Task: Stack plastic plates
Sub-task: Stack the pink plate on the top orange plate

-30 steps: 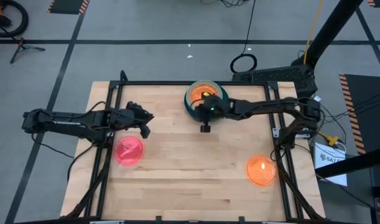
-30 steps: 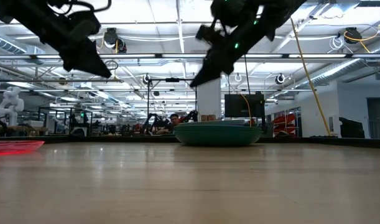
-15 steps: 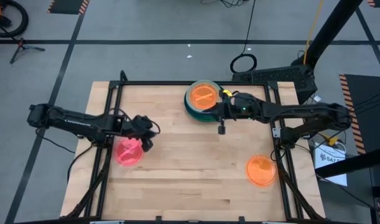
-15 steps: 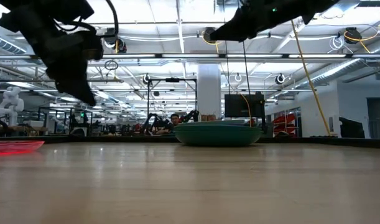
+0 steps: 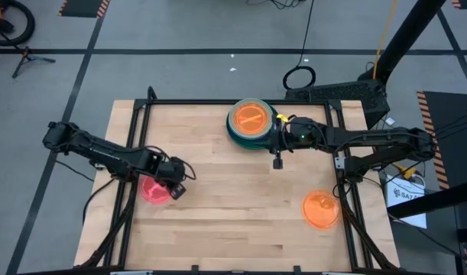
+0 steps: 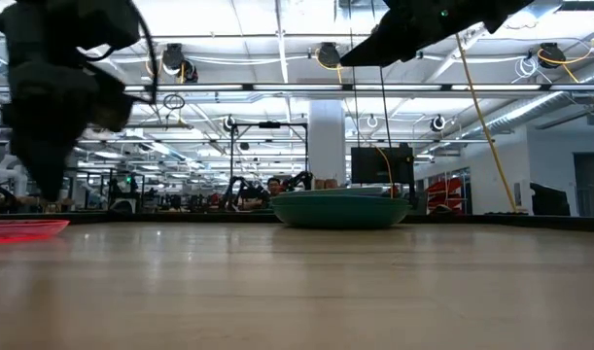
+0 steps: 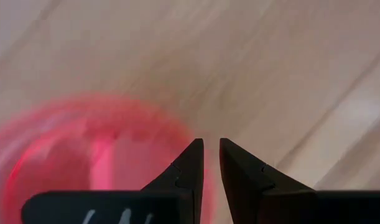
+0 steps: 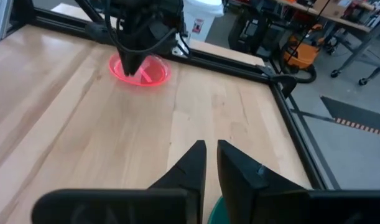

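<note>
My left hand (image 5: 174, 189), fingers nearly closed on nothing, hangs over the edge of the pink plate (image 5: 153, 190) on the desk's (image 5: 233, 221) left side. The plate looks light, thin and slippery, so I would pinch its rim. My right hand (image 5: 278, 162), also narrow and empty, sits beside the stack (image 5: 252, 122) at the far edge; an orange plate (image 5: 321, 210) lies near right.

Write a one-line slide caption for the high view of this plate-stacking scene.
Left gripper above the pink plate; right gripper beside the stack; an orange plate waits.
</note>
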Robot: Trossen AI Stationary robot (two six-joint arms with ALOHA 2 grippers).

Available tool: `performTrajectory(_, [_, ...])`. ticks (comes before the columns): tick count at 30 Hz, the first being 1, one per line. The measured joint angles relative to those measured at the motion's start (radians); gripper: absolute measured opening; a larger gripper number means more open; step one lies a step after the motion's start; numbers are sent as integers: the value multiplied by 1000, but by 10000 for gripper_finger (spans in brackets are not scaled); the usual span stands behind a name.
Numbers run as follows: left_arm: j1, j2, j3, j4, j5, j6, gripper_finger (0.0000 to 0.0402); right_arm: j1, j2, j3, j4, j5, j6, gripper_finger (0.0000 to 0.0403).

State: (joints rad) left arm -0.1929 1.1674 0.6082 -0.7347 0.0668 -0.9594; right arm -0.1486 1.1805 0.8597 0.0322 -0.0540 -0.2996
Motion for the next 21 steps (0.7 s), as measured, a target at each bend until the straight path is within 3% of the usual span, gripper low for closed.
performTrajectory(3, [-35,13,22,-134,16,-94,58,0,0,0,-14,0,1,33])
performTrajectory(8, [-80,14,26,-209,-11,-222,58,0,0,0,-16,0,0,33])
performTrajectory(21, [-100,25,23,-241,-73,-247,58,0,0,0,-16,0,3,33])
